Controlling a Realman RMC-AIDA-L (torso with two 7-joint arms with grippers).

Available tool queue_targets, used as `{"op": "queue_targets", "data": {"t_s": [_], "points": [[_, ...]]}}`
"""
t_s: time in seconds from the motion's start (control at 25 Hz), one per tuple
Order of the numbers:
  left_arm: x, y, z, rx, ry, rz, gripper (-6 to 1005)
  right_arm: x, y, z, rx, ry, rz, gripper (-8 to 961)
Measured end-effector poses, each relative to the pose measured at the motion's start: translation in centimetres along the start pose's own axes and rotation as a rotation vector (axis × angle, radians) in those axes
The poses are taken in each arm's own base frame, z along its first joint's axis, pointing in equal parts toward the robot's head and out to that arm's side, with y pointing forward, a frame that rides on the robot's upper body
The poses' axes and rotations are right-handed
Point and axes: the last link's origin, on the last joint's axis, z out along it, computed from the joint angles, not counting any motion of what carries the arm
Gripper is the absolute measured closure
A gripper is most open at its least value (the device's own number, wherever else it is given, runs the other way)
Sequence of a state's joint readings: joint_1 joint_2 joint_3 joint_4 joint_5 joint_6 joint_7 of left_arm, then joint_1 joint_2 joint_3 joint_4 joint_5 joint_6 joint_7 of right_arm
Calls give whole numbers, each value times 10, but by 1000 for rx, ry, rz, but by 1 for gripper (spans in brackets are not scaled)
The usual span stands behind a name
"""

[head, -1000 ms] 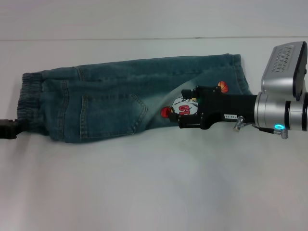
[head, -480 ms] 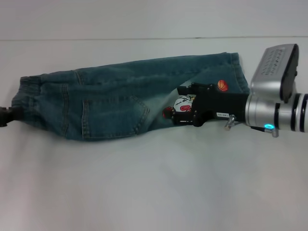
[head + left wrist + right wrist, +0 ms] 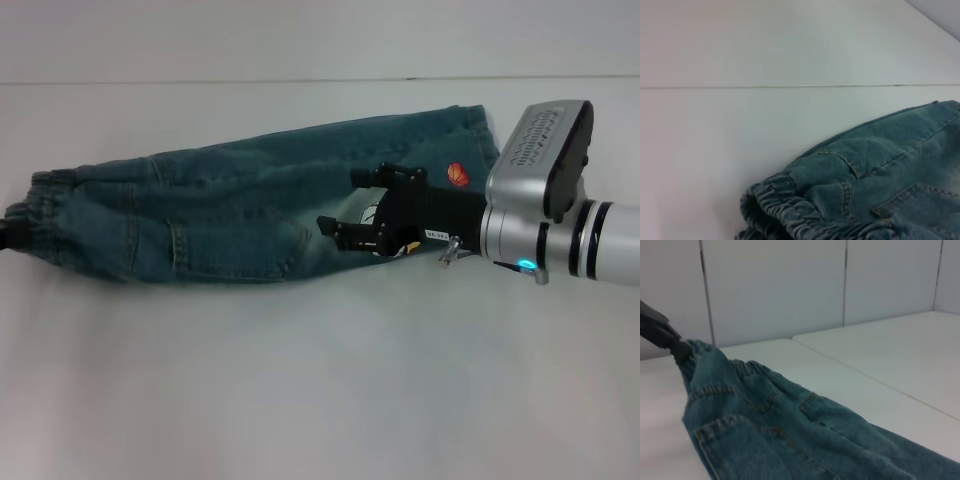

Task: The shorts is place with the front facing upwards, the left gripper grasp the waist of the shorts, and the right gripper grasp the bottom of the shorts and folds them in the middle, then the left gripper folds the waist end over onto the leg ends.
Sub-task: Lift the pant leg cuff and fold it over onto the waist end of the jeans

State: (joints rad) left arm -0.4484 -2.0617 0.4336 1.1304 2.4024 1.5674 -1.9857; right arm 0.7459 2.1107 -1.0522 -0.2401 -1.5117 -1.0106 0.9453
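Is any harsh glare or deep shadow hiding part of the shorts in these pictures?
Head view: even light, no glare on the white table, only a soft shadow under the blue-green denim shorts and the black right gripper. Left wrist view: the gathered waistband has dark folds. Right wrist view: the black left gripper is dim but visible.

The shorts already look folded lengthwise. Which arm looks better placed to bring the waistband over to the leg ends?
The left one, I'd say. The left gripper is at the waistband of the shorts, pinching its edge. The right gripper is open over the leg half, far from the waistband.
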Motion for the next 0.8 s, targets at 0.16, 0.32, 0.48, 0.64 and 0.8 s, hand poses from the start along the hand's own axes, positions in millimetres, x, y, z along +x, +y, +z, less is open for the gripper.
{"op": "queue_targets", "data": {"t_s": [0.16, 0.32, 0.48, 0.64, 0.8], "points": [[-3, -1, -7, 5, 0, -4, 956, 2, 1, 5, 19, 3, -7, 100], [-6, -4, -13, 7, 3, -16, 957, 2, 1, 7, 35, -3, -10, 101], [-6, -3, -19, -5, 9, -12, 957, 0, 2, 11, 34, -4, -22, 100], [-3, 1, -21, -25, 13, -2, 957, -1, 5, 16, 30, 4, -44, 100], [-1, 3, -23, -35, 19, 5, 956, -3, 7, 22, 41, 1, -67, 100]]}}
